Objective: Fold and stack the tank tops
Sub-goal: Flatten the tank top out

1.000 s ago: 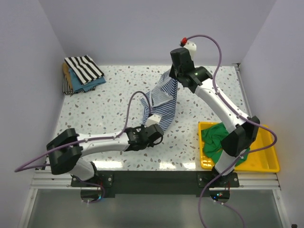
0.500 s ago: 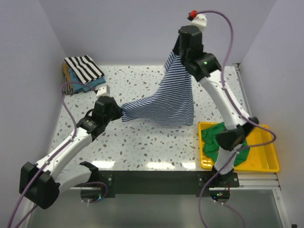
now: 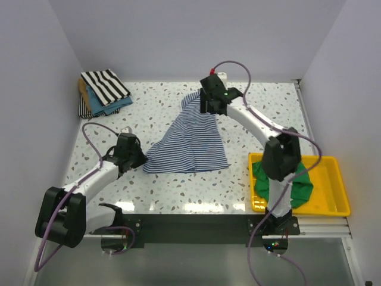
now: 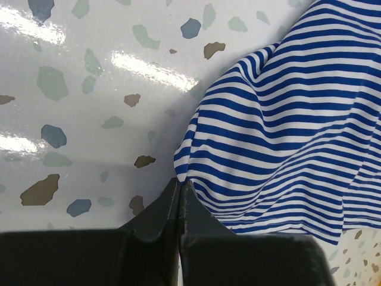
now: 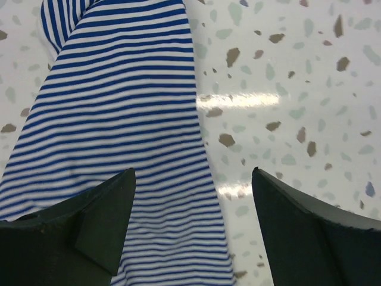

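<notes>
Blue-and-white striped tank top (image 3: pixel 191 142) — spread on the table (image 3: pixel 166 95). Left gripper (image 3: pixel 140 159) clamped tight on its near-left corner; right gripper (image 3: pixel 207 108) — fingers wide apart, empty — over the far end.

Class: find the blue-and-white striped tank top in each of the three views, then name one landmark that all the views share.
Top external: the striped tank top lies spread mid-table, between the two arms.
Left wrist: it fills the right side, its corner pinched in the shut left tool.
Right wrist: it covers the left half, beneath the open right tool.
Shared landmark: the speckled tabletop.
</notes>
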`<action>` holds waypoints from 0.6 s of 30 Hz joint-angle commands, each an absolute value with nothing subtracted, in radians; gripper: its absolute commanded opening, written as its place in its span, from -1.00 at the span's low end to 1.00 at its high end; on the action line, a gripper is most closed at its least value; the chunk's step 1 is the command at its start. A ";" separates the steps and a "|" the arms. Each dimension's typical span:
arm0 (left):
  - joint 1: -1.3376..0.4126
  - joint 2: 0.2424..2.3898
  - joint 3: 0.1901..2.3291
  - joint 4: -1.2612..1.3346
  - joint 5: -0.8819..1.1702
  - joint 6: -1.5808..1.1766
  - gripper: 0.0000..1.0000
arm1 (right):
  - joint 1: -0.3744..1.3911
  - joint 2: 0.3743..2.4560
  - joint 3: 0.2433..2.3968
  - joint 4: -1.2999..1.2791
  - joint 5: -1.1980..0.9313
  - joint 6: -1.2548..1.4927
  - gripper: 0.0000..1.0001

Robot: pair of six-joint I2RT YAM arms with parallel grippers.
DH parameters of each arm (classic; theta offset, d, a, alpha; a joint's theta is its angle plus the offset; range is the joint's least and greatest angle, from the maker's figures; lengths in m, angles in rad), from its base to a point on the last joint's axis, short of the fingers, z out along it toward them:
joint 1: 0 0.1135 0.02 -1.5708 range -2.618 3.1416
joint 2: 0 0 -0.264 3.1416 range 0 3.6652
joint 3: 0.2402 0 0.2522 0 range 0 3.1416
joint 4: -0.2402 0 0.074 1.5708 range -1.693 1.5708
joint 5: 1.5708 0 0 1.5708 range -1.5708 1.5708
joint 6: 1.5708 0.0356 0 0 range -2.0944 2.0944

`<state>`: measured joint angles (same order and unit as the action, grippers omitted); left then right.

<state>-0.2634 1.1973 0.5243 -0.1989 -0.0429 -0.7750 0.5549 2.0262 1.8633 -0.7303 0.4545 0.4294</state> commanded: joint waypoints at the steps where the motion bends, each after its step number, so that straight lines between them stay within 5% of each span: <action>1: -0.253 1.160 0.535 -0.146 -0.012 -0.761 -1.00 | 0.552 1.712 1.648 -0.680 0.477 0.489 0.61; 5: -0.253 1.138 0.551 -0.161 0.035 -0.724 -0.89 | 0.552 1.482 1.324 -0.642 0.439 0.555 0.47; 10: -0.255 1.108 0.560 -0.218 0.048 -0.695 -0.25 | 0.554 1.393 1.054 -0.577 0.365 0.604 0.39; 18: -0.426 1.061 0.591 -0.396 -0.240 -0.733 -0.31 | 0.555 1.405 0.953 -0.531 0.321 0.629 0.31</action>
<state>-0.3397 1.0752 0.5369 -0.3050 -0.0780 -0.7170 0.5541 1.4223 0.9401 -0.6086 0.3340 0.5983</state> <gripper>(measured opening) 0.362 0.657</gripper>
